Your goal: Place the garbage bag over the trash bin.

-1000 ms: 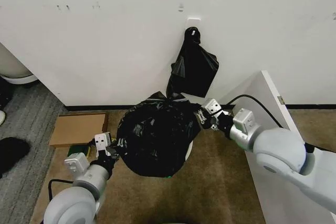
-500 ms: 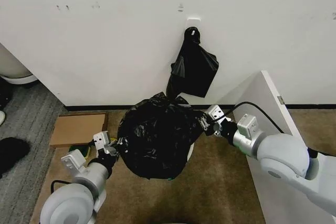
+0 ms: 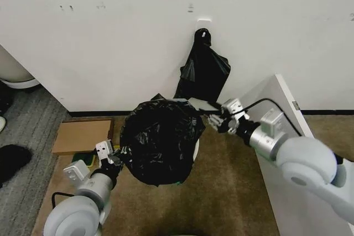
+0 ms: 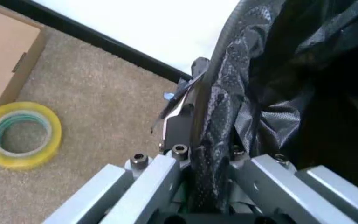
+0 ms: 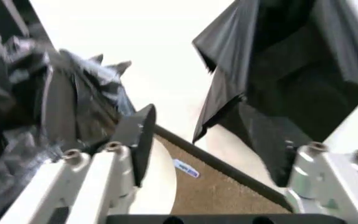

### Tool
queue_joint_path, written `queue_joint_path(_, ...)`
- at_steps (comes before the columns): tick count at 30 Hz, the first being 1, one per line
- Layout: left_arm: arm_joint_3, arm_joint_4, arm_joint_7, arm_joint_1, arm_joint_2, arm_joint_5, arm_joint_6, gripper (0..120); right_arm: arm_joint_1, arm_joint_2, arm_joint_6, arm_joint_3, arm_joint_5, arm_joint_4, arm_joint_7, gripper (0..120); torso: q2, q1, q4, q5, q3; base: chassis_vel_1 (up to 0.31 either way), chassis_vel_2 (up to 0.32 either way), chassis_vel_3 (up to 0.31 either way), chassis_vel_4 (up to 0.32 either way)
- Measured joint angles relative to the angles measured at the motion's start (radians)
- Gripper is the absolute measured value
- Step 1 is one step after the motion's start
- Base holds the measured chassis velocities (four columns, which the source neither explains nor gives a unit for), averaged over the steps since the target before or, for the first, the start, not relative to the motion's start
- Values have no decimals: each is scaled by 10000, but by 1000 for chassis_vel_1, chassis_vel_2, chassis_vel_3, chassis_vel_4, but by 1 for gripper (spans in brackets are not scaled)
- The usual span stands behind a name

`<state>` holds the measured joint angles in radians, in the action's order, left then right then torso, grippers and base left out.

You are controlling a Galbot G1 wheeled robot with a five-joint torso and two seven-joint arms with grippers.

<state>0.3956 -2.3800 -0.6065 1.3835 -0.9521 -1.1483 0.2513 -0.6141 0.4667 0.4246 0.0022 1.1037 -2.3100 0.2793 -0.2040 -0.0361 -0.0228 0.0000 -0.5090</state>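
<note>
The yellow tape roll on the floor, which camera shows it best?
The left wrist view: the yellow tape roll lies flat on the carpet, whole and unobstructed, near the cardboard. In the head view only a sliver of it peeks out beside the left gripper.

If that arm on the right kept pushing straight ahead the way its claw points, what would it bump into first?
Most likely the garbage bag itself: the right gripper points toward the bag's near edge, draped over the trash bin. How much gap remains between them is unclear.
</note>
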Motion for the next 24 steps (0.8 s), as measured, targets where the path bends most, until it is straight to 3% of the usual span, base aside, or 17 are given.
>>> queue_joint_path(2, 10, 3, -25, 2, -21, 19, -30, 0, -227, -19, 62, 332, 254, -136, 14, 56, 0, 0, -1, 0, 0, 0, 0, 0, 0)
queue_joint_path(7, 136, 13, -94, 129, -89, 79, -93, 0, -2142, -283, 541, 2049, 2904, -1096, 62, 79, 0, 0, -1, 0, 0, 0, 0, 0, 0)
queue_joint_path(10, 161, 12, -101, 130, -77, 106, -105, 0, -2940, -285, 674, 2753, 3771, -1295, 93, 86, 0, 0, -2, 0, 1, 0, 0, 0, 0)
queue_joint_path(13, 167, 81, -103, 66, -22, 117, -114, 0, -4406, 11, 980, 4452, 5828, -1522, 285, 98, 0, 0, -2, -2, 1, 0, 0, 0, 0)
queue_joint_path(17, 231, 156, -90, 44, 69, 117, -133, 0, -6052, 666, 1887, 6388, 8735, -1699, 912, 100, 0, 1, -3, 1, 1, 0, 0, 0, 0)
queue_joint_path(21, 244, 220, -60, 54, 62, 117, -156, 0, -6805, 1149, 2526, 6950, 9606, -1892, 1402, 100, 0, 1, -5, -1, 1, 0, 0, 0, 0)
queue_joint_path(24, 152, 215, -58, 39, -19, 128, -163, 0, -6882, 1614, 2606, 6429, 9201, -1922, 1597, 100, 0, 1, -1, 0, 1, 0, 0, 0, 0)
